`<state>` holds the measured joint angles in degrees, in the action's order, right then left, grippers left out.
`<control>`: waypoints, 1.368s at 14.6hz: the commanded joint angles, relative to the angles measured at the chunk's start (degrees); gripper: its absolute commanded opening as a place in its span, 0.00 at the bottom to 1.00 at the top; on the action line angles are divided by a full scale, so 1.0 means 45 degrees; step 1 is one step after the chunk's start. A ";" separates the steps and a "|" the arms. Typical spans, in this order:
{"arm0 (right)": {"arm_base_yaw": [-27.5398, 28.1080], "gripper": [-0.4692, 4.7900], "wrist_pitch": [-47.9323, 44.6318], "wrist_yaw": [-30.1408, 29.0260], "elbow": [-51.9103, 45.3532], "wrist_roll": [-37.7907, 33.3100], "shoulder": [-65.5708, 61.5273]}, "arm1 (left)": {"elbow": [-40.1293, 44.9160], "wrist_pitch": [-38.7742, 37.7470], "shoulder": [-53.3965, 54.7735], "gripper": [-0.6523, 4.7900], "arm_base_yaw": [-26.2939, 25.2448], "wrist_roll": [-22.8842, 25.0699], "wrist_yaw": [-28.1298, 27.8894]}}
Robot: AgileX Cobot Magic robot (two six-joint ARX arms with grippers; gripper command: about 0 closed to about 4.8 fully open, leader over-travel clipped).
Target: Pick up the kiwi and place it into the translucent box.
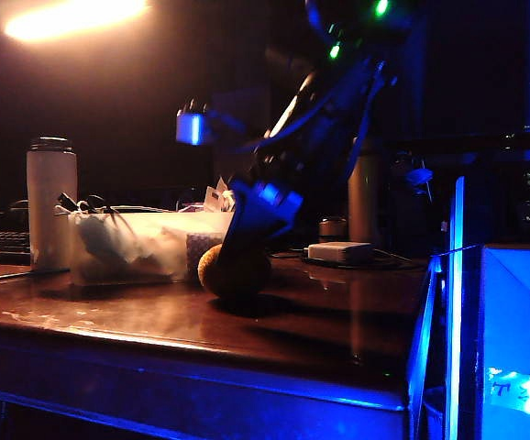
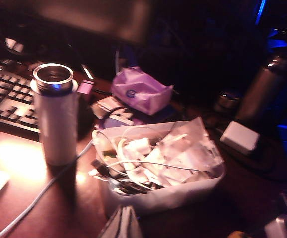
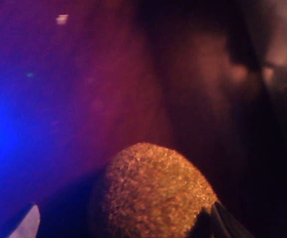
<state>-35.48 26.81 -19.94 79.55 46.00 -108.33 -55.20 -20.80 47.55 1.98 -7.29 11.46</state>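
The kiwi [image 1: 233, 271], golden-brown and fuzzy, lies on the wooden table just right of the translucent box [image 1: 137, 249]. My right gripper [image 1: 239, 249] comes down on it from above. In the right wrist view the kiwi [image 3: 153, 193] sits between the spread fingers of that gripper [image 3: 123, 225], which is open; one finger stands apart from the fruit, the other is at its edge. The translucent box [image 2: 183, 196] is full of cables and papers. My left gripper [image 2: 122, 224] is held high above the table, fingertips together, holding nothing.
A steel flask [image 1: 51, 202] stands left of the box, with a keyboard [image 2: 9, 99] behind it. A small flat white box [image 1: 338, 251] and a dark bottle [image 1: 364, 197] are at the back right. A glowing blue box [image 1: 513, 339] stands at the near right.
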 commanded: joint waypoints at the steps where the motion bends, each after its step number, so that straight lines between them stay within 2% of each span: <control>1: -0.0078 1.00 -0.0549 0.0204 0.0049 0.0024 -0.0155 | -0.0078 0.0024 -0.0024 0.11 -0.0019 -0.0058 0.0083; 6: -0.0136 1.00 -0.1666 0.0510 0.0049 0.0010 -0.0554 | -0.0078 0.0024 -0.0024 0.11 -0.0019 -0.0058 0.0083; 10: -0.0175 1.00 -0.1598 0.0500 0.0049 -0.0223 -0.0792 | -0.0078 0.0015 -0.0024 0.11 -0.0019 -0.0053 0.0083; 12: -0.0194 0.72 -0.1549 0.0515 0.0049 -0.0223 -0.0792 | -0.0078 0.0015 -0.0024 0.11 -0.0019 -0.0053 0.0083; 13: -0.0199 0.68 -0.1540 0.0549 0.0049 -0.0238 -0.0792 | -0.0078 0.0015 -0.0024 0.11 -0.0019 -0.0053 0.0083; 17: -0.0233 0.68 -0.1870 0.0549 0.0063 -0.0602 -0.0534 | -0.0078 -0.0049 -0.0024 0.11 -0.0019 -0.0053 0.0083; 20: -0.0233 0.68 -0.2973 0.0879 0.0078 -0.0631 0.0131 | -0.0078 -0.0087 -0.0019 0.11 -0.0019 -0.0039 0.0262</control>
<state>-36.45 16.43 -16.23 79.61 43.48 -108.62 -55.20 -21.76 47.55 1.98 -7.38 11.57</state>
